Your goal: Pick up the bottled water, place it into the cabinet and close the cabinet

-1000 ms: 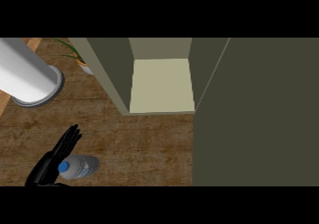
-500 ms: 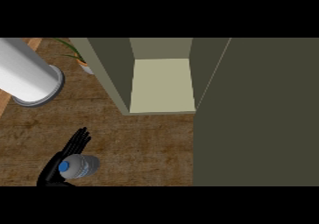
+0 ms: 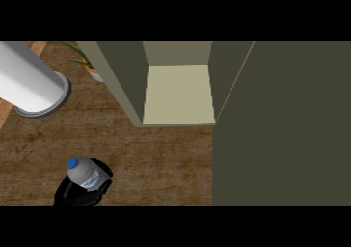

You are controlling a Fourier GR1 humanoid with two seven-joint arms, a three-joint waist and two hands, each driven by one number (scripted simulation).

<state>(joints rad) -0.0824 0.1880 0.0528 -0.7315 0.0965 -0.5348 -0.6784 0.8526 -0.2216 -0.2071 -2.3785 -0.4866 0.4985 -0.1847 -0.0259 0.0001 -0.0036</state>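
The bottled water (image 3: 83, 173) is now lifted, clasped by the left robot hand (image 3: 82, 192) (fingers curled round it); carrying into the open cabinet (image 3: 178, 94) is required next.

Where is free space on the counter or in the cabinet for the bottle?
The cabinet shelf is bare. The wooden counter is free between the bottle and the cabinet's front. The far left is crowded: white cylinder, plant.
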